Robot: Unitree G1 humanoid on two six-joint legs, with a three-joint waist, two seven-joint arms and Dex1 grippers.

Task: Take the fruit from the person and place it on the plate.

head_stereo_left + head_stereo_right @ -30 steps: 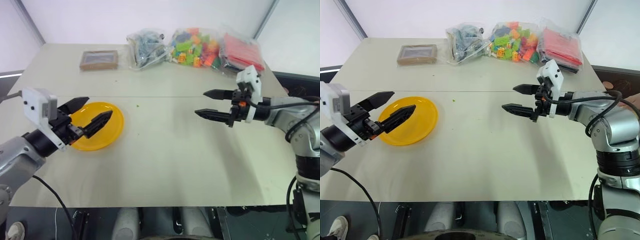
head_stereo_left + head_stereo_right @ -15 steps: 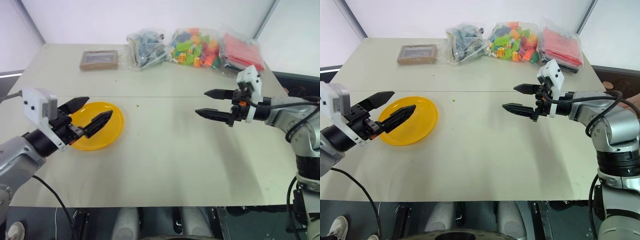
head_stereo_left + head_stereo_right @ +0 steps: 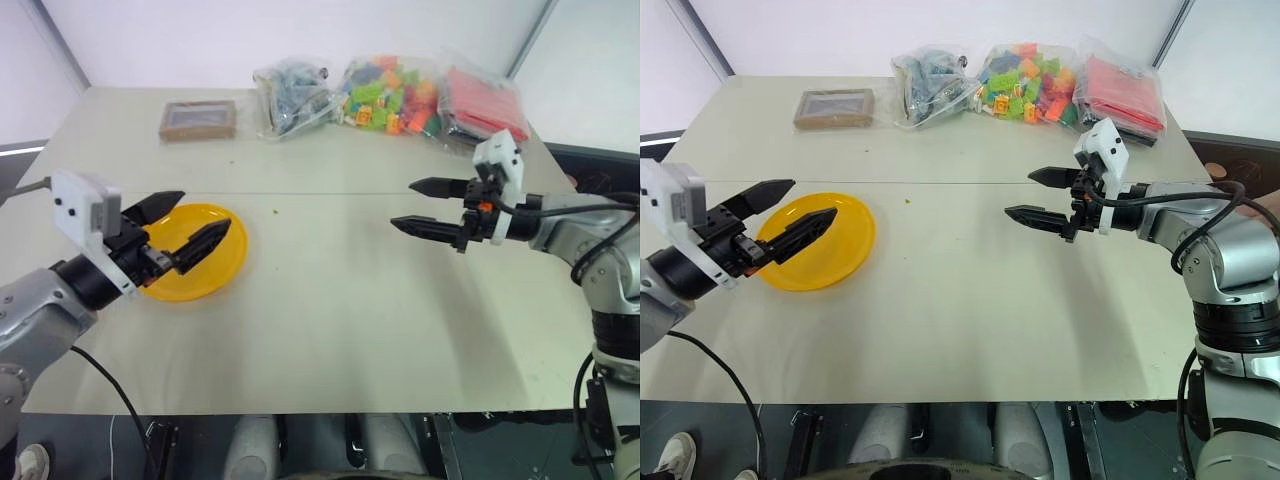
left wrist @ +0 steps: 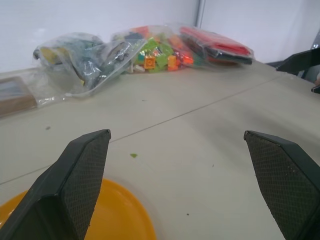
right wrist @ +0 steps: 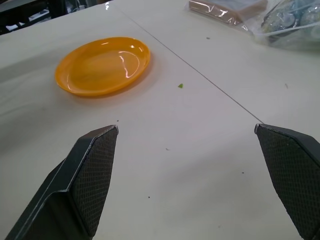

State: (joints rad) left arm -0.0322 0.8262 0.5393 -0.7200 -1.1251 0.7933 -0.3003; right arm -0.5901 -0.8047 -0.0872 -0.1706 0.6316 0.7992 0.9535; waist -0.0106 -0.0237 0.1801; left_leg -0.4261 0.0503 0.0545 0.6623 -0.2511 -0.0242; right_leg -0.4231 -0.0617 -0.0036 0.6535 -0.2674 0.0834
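Fruit isn't on the counter point(image 3: 330, 320), on the plate point(image 3: 215, 272) or in either gripper, so can't tell where it is; presumably w/ the person, handover not begun. Plate sits bare on the robot's left side of the counter, glossy yellow-orange and shallow. L gripper point(image 3: 205, 210) hovers over the plate's near edge, fingers point(image 4: 85, 165) spread wide, nothing between them. R gripper point(image 3: 401, 204) is held out over mid-counter on the right, well apart from the plate, pointing toward the left, fingers point(image 5: 95, 165) also released wide & empty. The pads look textured, which should help grip. Handling, judged from the task only: a fruit is prob. light and firm enough for a 2-finger pinch, but rounded, so it may squirt out or roll if pinched off-centre. Best to take it across the widest part, pads on opposite sides, clear of the person's hand. Close gently, since skin may bruise if it's soft. Glossy shallow plate means fruit could roll or slide on release, so set it down low near the plate's centre before letting go. Bags of bricks point(image 3: 390, 95) and a brown box point(image 3: 198, 118) lie at the far edge, well out of the way.
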